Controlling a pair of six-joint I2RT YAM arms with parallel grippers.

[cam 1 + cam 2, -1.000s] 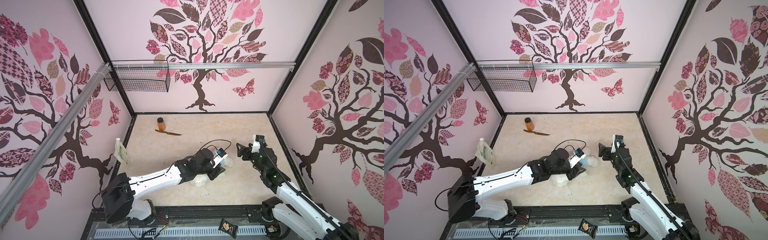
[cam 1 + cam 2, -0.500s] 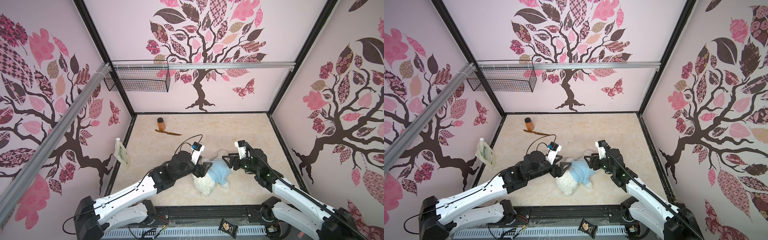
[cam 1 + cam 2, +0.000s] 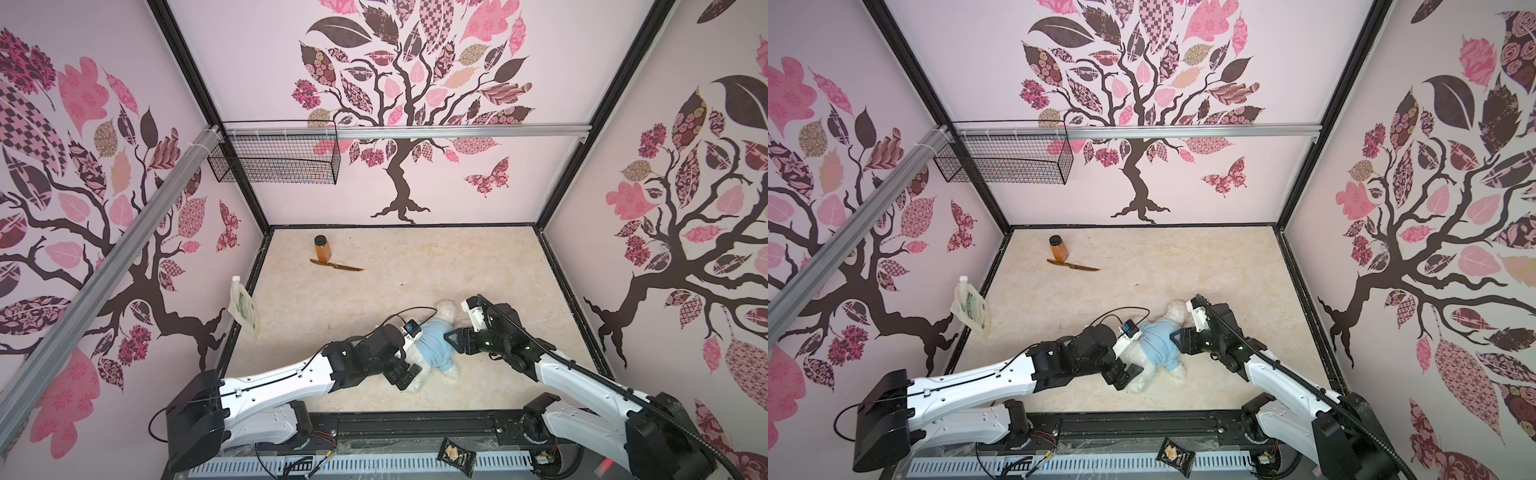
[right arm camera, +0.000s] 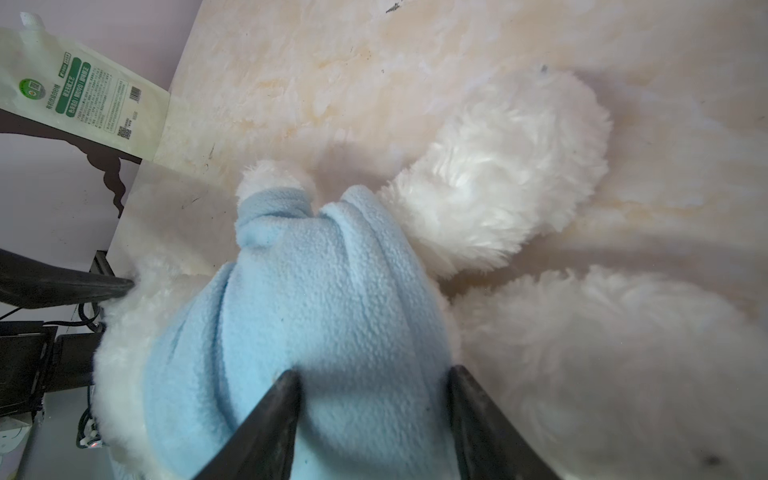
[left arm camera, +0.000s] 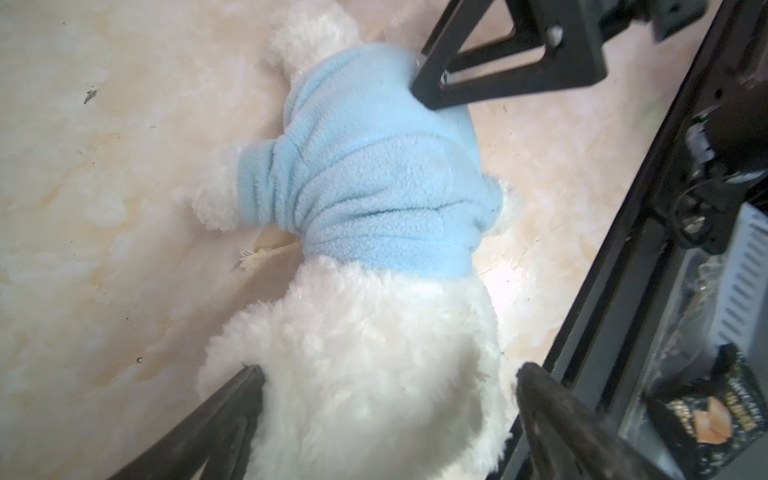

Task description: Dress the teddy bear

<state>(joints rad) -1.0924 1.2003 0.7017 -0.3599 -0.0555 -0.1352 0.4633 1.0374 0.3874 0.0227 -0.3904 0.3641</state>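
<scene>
Teddy bear (image 5: pixel 353 353) in blue shirt (image 5: pixel 365 174)

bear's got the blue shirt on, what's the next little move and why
Probably move the open left fingers to the bunched hem of the shirt and tug it toward the legs: it covers the back of the teddy bear only down to about the hips, and the right fingers are at its lower part.

Teddy bear (image 3: pixel 1144 380) — apparently prone — blue-shirted
</scene>
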